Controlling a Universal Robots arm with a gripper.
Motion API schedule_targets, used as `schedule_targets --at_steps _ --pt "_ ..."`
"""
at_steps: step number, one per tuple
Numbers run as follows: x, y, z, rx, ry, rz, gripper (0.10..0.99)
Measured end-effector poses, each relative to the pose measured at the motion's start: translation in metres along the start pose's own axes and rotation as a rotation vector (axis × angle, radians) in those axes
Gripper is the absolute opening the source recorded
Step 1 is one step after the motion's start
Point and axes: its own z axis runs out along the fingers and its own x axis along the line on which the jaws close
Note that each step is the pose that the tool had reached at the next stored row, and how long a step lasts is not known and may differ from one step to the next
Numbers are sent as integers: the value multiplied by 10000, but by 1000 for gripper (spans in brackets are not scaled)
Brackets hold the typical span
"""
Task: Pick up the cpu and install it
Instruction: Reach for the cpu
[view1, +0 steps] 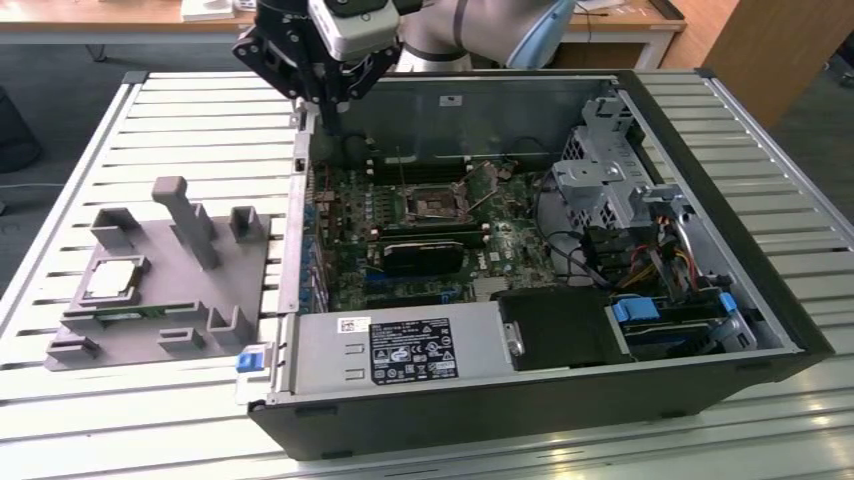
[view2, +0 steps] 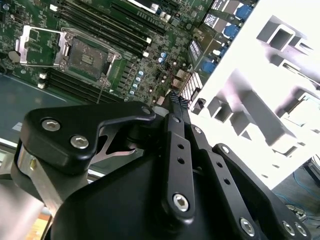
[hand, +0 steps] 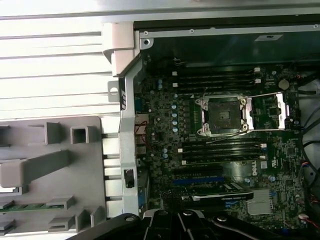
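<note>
In the exterior view the arm (view1: 481, 30) is cut off by the top edge, and the cpu (view1: 114, 280) is too small for detail. In the second wrist view the gripper (view2: 176, 102) hides much of the board (view2: 125, 55), and the holder (view2: 260, 115) is washed out white. In the first wrist view the holder (hand: 50, 165) runs off the edge; a green strip (hand: 30, 206), perhaps a memory stick, is half hidden.

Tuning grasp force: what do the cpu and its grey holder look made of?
The cpu: silvery matte top, seemingly metal, with a pale edge, likely circuit board. The grey holder: uniform matte grey with blocky posts, probably plastic, perhaps printed.
</note>
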Motion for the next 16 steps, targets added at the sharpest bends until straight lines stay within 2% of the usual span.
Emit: schedule_targets --at_steps 16 --pt "71 -6 6 0 4 1 106"
